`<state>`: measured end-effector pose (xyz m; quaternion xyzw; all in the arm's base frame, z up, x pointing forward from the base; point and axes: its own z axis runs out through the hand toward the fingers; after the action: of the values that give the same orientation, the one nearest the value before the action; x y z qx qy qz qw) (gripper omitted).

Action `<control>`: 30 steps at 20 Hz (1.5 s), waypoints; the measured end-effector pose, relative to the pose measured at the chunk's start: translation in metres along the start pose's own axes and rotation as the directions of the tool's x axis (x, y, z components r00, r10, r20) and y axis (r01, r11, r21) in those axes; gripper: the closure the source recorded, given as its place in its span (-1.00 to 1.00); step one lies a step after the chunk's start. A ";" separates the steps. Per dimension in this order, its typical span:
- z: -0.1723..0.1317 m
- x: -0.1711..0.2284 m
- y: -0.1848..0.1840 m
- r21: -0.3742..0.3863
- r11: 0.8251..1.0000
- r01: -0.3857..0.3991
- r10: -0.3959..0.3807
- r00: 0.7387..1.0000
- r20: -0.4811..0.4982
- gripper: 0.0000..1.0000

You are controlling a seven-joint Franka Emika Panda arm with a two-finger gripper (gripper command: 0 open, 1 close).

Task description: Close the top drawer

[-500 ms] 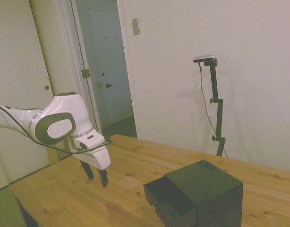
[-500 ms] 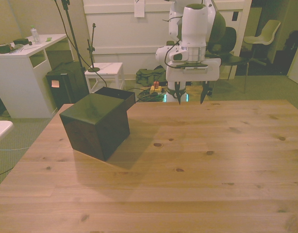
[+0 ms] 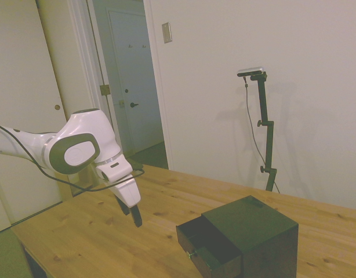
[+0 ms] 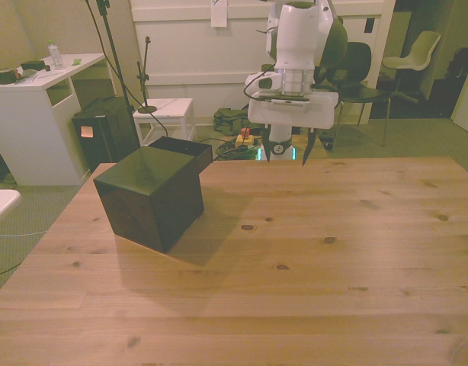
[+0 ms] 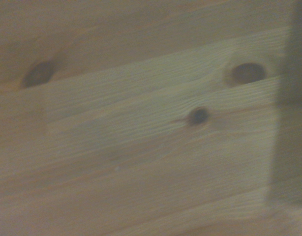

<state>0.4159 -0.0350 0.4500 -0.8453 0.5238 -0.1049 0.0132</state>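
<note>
The small dark cube chest point(image 3: 256, 231) point(image 4: 150, 194) stands on the wooden table point(image 4: 310, 259). Its top drawer point(image 3: 204, 240) point(image 4: 182, 148) is pulled out, with a small knob on its front in the side view. My gripper point(image 3: 131, 215) point(image 4: 290, 153) hangs above the table, apart from the drawer, off to the front view's right of the chest. It is open, with nothing between its dark fingers point(image 4: 270, 151). The wrist view holds only blurred table wood point(image 5: 141, 137) with knots.
Beyond the table's far edge the front view has a white desk point(image 4: 36, 91), a black bin point(image 4: 104, 133), a small white table point(image 4: 165, 110) and chairs point(image 4: 417, 53). A doorway point(image 3: 129, 87) opens behind the arm in the side view.
The gripper has shifted a little toward the chest and turned slightly about its wrist. The drawer and chest have not moved.
</note>
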 end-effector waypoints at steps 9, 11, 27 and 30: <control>-0.003 0.072 0.055 -0.095 0.975 -0.199 0.195 0.979 -0.050 -1.00; -0.005 0.086 0.068 -0.099 0.969 -0.228 0.222 0.973 -0.065 -1.00; -0.007 0.115 0.065 -0.113 0.963 -0.246 0.237 0.968 -0.086 1.00; -0.011 0.115 0.067 -0.116 0.961 -0.249 0.240 0.967 -0.088 1.00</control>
<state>0.4039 -0.1666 0.4711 -0.7687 0.6300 -0.1003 -0.0465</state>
